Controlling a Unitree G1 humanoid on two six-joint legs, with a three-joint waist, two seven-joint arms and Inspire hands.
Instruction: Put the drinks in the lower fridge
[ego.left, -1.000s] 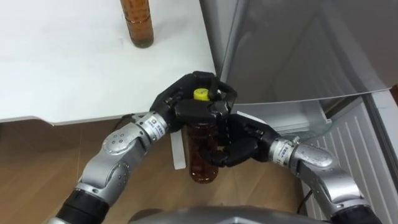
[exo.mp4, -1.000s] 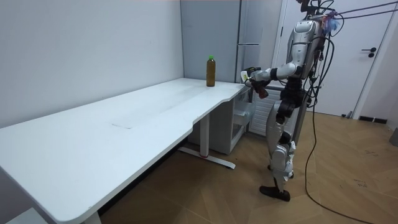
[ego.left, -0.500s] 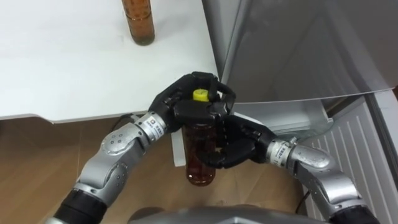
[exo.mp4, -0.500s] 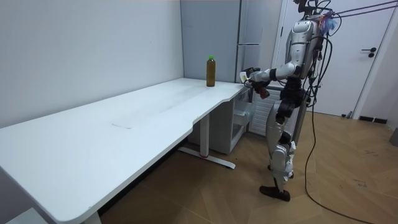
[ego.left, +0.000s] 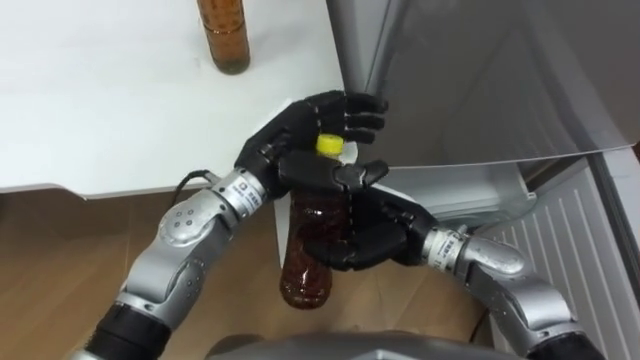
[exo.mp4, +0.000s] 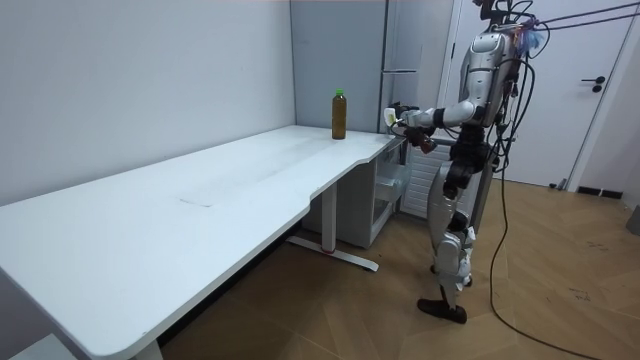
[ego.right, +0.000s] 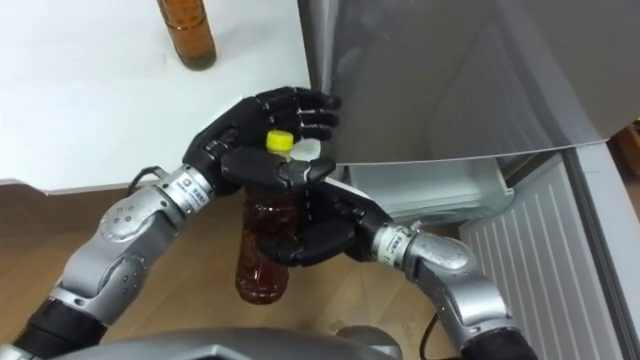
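the left hand (ego.left: 295, 130) is spreading its fingers off the bottle (ego.left: 305, 275) beside the fridge (ego.left: 480, 80), leaving the right hand (ego.left: 380, 235) gripping it alone, ready for the lower fridge.

The robot's left hand (ego.left: 300, 130) has let go its grasp: the fingers that were folded over the bottle's (ego.left: 305, 268) yellow cap (ego.left: 328, 145) a moment ago are now straightened and spread behind it, leaving the cap bare. The bottle has tipped further, its bottom swung down and toward the robot's left, off the table's (ego.left: 120, 120) near corner. The right hand (ego.left: 368, 232) now wraps its body more fully.
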